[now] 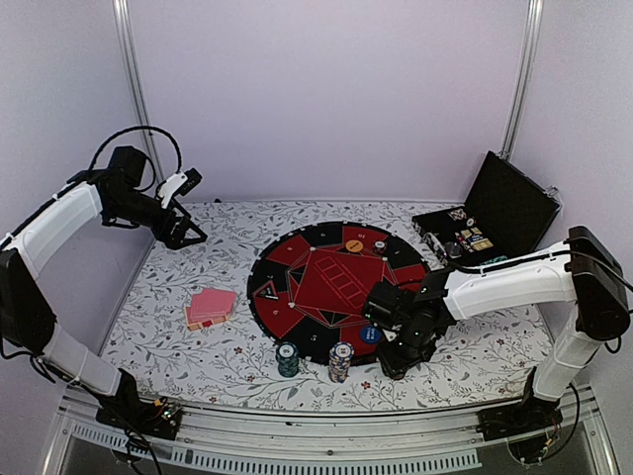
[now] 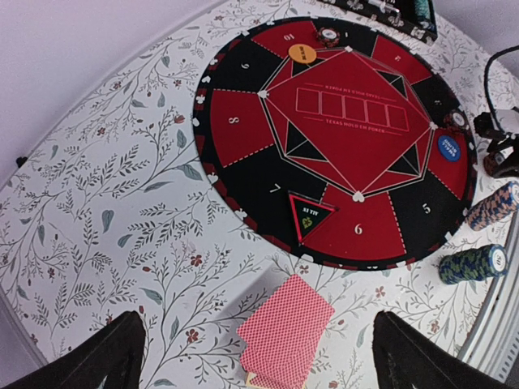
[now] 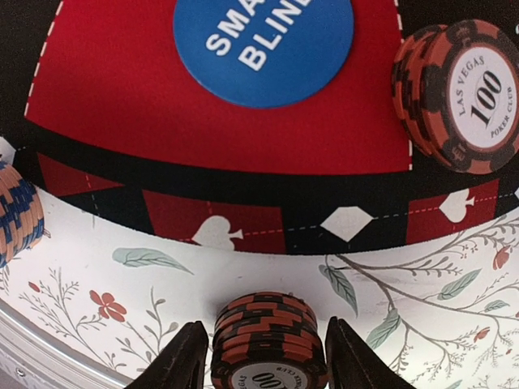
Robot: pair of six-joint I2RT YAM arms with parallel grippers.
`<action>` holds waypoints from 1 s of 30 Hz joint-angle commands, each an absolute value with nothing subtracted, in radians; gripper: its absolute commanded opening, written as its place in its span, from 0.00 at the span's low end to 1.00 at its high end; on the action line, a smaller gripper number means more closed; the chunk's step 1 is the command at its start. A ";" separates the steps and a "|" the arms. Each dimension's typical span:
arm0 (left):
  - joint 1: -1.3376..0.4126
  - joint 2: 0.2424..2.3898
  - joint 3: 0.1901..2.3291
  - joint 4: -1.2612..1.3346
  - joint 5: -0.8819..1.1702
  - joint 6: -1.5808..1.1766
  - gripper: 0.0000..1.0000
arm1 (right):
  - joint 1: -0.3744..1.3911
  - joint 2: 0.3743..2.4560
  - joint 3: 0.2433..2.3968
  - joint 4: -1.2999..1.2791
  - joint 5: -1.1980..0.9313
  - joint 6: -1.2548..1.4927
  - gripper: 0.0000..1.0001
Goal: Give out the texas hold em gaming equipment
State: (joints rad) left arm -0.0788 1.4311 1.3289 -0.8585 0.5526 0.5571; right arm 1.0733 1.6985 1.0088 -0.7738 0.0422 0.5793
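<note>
My left pincer (image 1: 185, 234) hangs wide apart over the floral cloth (image 1: 168, 287) at its roomy far-left corner. Its wrist view shows the pink-backed cards (image 2: 285, 332) in a loose pile just off the round mat (image 2: 243, 121). A ridged green chip stack (image 1: 287, 357) and a blue-orange chip stack (image 1: 340, 361) stand by the near edge. Only my right wrist view shows my right pincer (image 3: 266, 327) open around a red-and-black chip stack (image 3: 268, 348) just off the mat's rim, with the smooth blue Small Blind disc (image 3: 263, 40) beyond.

Poker chip stack (image 3: 268, 344) between right claw (image 3: 265, 326) fingers: red and black, banded edges. Small Blind disc (image 3: 263, 40) beyond claw: blue, white lettering. Poker mat (image 3: 122, 105): red and black, white suit symbols. Counter (image 3: 243, 275): white, grey-green leaves, red flowers.
</note>
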 commanded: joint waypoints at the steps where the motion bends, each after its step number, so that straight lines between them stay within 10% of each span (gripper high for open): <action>1: -0.088 1.420 1.344 -0.870 0.556 0.564 1.00 | 1.079 1.696 1.007 -0.781 0.046 0.575 0.53; 30: -0.089 1.420 1.344 -0.869 0.557 0.565 1.00 | 1.079 1.687 1.005 -0.807 0.061 0.575 0.40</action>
State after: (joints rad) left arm -0.0788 1.4311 1.3289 -0.8585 0.5457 0.5571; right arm 1.0733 1.6989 0.9874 -0.7822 0.0452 0.5755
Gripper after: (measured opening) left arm 0.996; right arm 0.423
